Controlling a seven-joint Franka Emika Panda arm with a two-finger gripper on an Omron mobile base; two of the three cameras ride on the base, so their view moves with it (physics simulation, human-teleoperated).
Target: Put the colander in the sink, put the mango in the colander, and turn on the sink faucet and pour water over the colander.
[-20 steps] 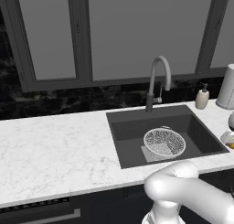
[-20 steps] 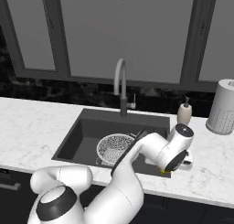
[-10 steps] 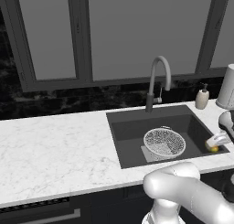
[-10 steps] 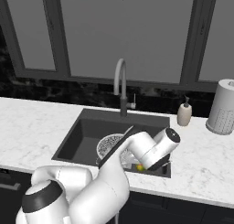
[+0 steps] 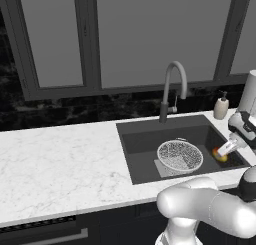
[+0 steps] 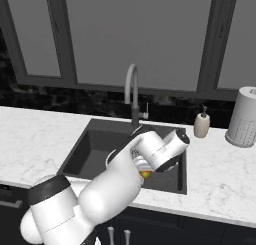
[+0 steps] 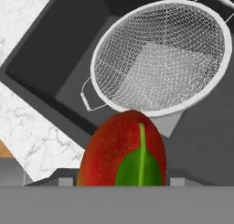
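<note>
- The gripper [image 5: 223, 154] is closed on the mango [image 7: 122, 151] — the red fruit with its green leaf sits right at the bottom of the hand view, between the fingers.
- Over the last second the arm has swung from the counter at the right in over the sink [image 5: 141, 141], carrying the fruit along.
- The mango now hangs over the right part of the basin, just beside the colander [image 5: 180, 156], not yet above it.
- The colander rests on the sink floor, empty — so step one looks done, and the drop is close.
- The faucet [image 5: 172, 89] stands behind; no water is running.
</note>
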